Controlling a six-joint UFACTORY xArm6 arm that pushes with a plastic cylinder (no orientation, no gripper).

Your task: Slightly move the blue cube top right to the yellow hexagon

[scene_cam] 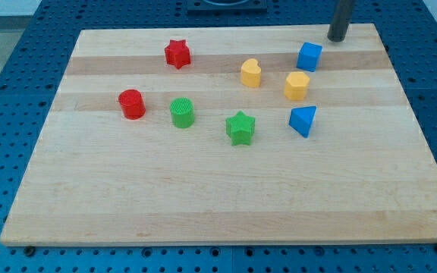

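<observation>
No hand, just rod; my tip (336, 39) near blue cube (309, 57), upper right, not touching

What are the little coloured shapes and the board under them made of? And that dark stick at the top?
The blocks, such as the red star and green cylinder, look like matte plastic; fine ridges suggest 3D printing. The board looks like pale wood: visible grain and joined strips. My tip, above and right of the blue cube, ends a smooth dark rod, perhaps metal or plastic.
</observation>
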